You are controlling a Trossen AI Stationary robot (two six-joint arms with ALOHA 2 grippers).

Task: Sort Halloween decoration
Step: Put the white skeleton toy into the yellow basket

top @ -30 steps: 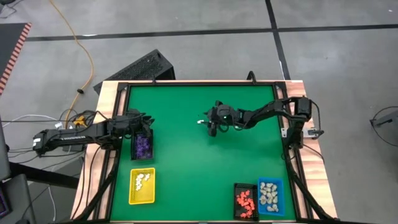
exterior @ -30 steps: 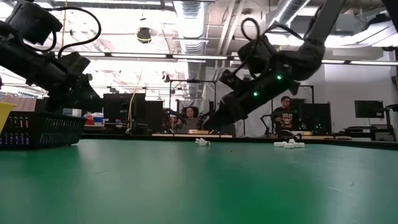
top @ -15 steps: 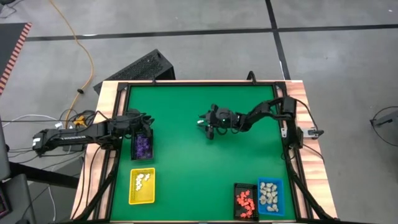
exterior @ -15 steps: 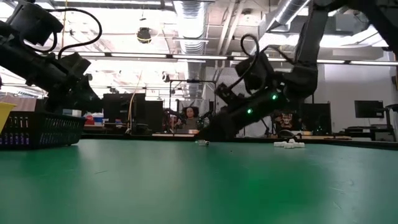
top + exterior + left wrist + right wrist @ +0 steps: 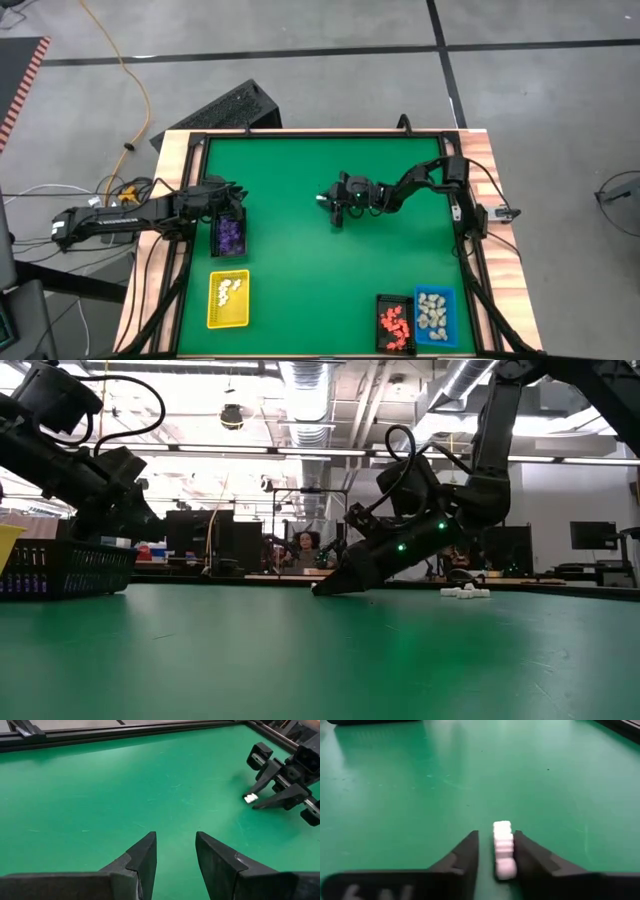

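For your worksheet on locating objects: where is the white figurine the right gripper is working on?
The white figurine lies on the green table near its middle, between the right gripper's fingers, seen best in the right wrist view.

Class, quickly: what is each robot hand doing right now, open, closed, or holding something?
Left hand: open, empty, hanging over the black tray of purple figurines.
Right hand: down on the green table, fingers closed on a white figurine.
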